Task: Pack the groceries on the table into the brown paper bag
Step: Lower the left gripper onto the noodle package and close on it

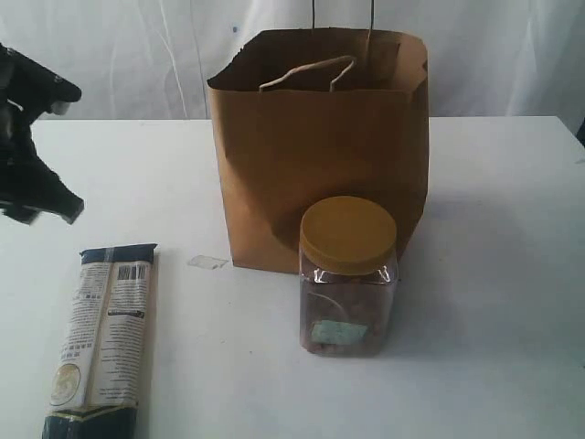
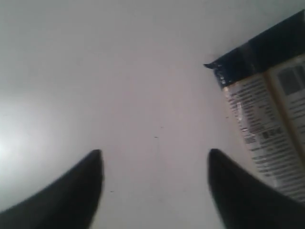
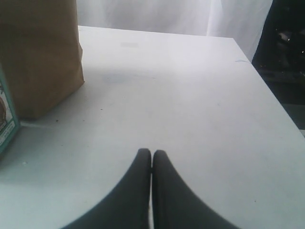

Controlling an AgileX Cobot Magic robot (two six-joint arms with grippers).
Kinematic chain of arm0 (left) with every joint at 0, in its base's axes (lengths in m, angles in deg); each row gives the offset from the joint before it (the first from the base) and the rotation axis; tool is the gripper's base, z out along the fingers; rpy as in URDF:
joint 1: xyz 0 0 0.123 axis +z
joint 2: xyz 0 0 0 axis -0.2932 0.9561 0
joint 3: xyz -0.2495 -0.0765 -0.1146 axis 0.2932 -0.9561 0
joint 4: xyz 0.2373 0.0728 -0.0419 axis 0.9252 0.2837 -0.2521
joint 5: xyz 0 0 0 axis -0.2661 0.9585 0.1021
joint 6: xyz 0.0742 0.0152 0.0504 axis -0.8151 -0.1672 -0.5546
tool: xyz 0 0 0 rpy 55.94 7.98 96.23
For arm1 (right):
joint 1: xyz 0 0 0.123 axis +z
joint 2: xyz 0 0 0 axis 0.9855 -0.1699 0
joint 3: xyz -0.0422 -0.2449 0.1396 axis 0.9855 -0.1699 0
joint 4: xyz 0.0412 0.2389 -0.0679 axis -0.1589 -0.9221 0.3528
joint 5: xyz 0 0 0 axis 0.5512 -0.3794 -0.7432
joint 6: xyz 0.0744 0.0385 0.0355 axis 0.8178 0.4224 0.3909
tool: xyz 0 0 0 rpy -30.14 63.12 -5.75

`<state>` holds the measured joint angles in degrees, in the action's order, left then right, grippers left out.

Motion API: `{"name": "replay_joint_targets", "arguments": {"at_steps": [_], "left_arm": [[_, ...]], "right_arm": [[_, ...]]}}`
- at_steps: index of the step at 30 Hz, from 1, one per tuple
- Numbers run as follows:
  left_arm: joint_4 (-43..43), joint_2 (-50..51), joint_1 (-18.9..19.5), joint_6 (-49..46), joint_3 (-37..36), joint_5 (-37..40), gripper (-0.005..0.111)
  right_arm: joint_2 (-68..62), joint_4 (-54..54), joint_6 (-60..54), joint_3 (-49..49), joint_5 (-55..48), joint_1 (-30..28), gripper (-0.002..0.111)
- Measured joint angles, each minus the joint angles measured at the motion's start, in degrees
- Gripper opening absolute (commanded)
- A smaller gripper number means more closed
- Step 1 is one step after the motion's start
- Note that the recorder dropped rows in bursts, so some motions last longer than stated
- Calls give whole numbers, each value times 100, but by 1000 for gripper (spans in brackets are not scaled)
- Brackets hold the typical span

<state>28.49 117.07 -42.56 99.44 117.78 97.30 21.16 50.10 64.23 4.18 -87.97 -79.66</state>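
We note left pincer (image 2: 155,153) apart above surface (image 2: 119,71), pasta packet (image 2: 267,109) beside; right pincer (image 3: 151,152) together; jar (image 1: 348,274) (yellow lid, upright) before paper bag (image 1: 311,155)

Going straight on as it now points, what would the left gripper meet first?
The left gripper would probably meet bare table first; the pasta packet lies to one side, seemingly off that line.

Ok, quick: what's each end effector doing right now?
Left end effector: open, empty, near the pasta packet.
Right end effector: closed, holding nothing.
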Motion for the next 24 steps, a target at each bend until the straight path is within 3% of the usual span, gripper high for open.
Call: {"name": "replay_joint_targets", "arguments": {"at_steps": [4,7,10,24], "left_arm": [[-1134,245,0,622,-51,-48,105],[-2006,503,0,813,-347,-657,105],[-2130,701,0,850,-495,-1233,105],[-1410,1162,0,1650,-495,-1665,105]], "right_arm": [[0,0,0,0,0,0,0],[0,0,0,0,0,0,0],[0,0,11,0,0,0,0],[0,0,11,0,0,0,0]]}}
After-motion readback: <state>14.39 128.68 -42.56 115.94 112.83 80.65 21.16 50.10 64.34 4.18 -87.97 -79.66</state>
